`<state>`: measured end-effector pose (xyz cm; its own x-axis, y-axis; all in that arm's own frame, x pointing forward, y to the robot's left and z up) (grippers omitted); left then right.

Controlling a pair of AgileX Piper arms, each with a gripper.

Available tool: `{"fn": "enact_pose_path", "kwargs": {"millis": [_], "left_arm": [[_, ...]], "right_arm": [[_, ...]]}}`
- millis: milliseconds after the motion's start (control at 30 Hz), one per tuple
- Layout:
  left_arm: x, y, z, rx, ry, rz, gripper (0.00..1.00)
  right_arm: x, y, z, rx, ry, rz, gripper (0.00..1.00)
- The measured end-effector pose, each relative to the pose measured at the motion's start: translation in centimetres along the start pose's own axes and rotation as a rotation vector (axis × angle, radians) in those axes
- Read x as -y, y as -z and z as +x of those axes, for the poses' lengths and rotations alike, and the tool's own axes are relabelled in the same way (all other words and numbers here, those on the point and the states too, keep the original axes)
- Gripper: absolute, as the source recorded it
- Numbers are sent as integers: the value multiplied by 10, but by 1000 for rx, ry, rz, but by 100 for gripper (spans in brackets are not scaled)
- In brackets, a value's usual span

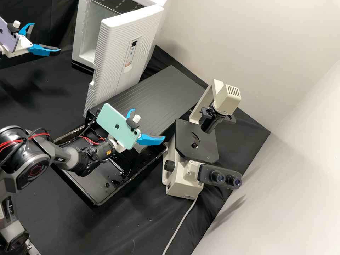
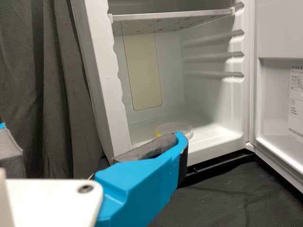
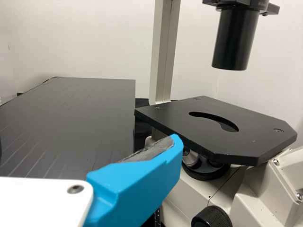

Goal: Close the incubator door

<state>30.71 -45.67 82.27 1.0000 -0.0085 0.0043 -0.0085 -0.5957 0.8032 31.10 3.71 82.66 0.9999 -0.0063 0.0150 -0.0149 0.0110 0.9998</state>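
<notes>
The white incubator (image 1: 84, 37) stands at the back with its ribbed door (image 1: 117, 53) swung wide. In the left wrist view its inside (image 2: 170, 90) is exposed, and the door's inner face (image 2: 279, 94) stands at one side of the opening. My left gripper (image 1: 46, 37) hangs in front of the opening, apart from the door, fingers spread and holding nothing; in its own view the gripper (image 2: 94, 142) faces the cabinet. Over the bench, between the black platform and the microscope, my right gripper (image 1: 149, 124) is open and empty; one finger of this gripper (image 3: 132, 189) shows in its wrist view.
A clear dish (image 2: 175, 128) lies on the incubator's floor. The black platform (image 1: 156, 92) is close to the door's lower edge. A black tray (image 1: 95, 203) lies below the right arm, with the microscope (image 1: 196, 141) beside it.
</notes>
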Motion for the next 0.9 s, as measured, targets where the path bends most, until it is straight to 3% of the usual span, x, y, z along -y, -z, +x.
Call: {"fn": "enact_pose_path", "kwargs": {"millis": [533, 767, 900], "left_arm": [[0, 0, 0, 0, 0, 0, 100], [0, 0, 0, 0, 0, 0, 100], [0, 0, 0, 0, 0, 0, 100]], "right_arm": [[0, 0, 0, 0, 0, 0, 100], [0, 7, 6, -57, 24, -15, 100], [-4, 13, 21, -93, -1, -21, 100]]}}
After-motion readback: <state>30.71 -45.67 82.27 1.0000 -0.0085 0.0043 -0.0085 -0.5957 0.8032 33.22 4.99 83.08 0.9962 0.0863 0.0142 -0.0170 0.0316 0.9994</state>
